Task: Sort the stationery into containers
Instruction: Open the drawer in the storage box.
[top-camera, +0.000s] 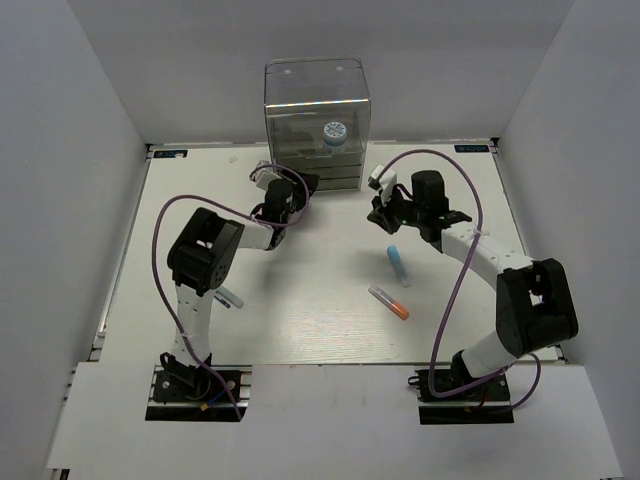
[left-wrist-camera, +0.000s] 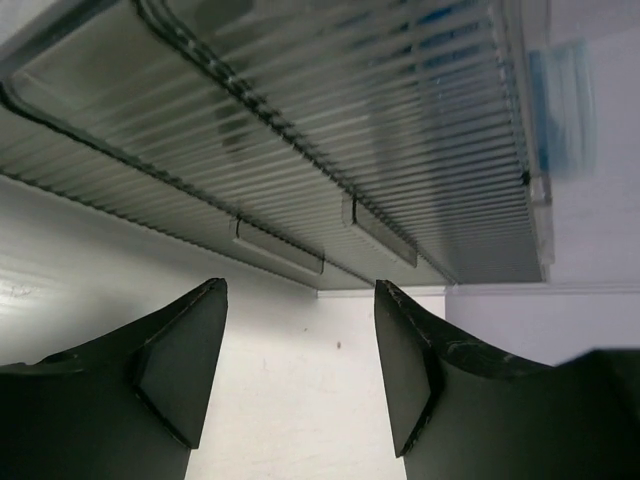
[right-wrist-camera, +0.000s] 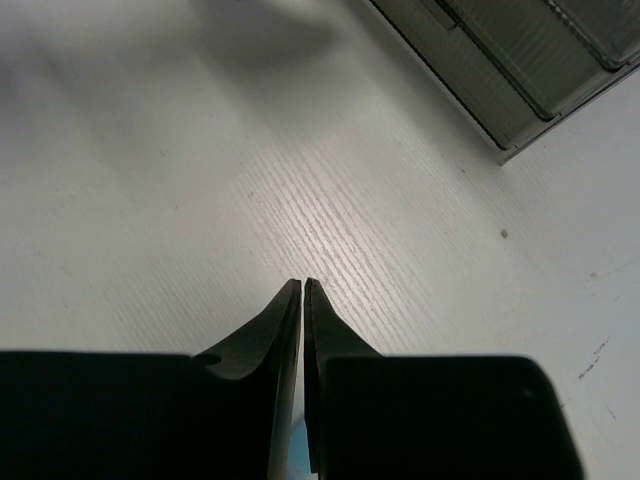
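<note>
lying on the table beside the left arm's upright link, the pen is partly tucked under that arm. left gripper is spread wide with nothing in it, nosed up to the lower drawers of the clear cabinet. two drawer handles sit just ahead of its fingers. roll is already inside the cabinet, in the upper part. right gripper has its fingers pressed together over bare table, just right of the cabinet's corner. blue-ended tube and orange-capped tube lie loose on the table near each other, left of the right arm and well apart from the cabinet.

my read: the step is pulling a drawer open with the left.
- pick one handle and centre it between the fingers, don't straddle both.
- push in until the pads are past the lip, then close.
- pull straight back along the table with no lift or twist, or the cabinet may slide or tip.
- right arm could brace the cabinet, else keep it out of the drawer's path.

unclear:
- which drawer level each handle belongs to, because the ribbed plastic blurs it.
- whether the drawers hold anything.
- a blue sliver low between the right fingers. can't tell if it's pinched there or is the tube on the table behind.
- top view buries both sets of fingertips in the dark arm bodies.
</note>
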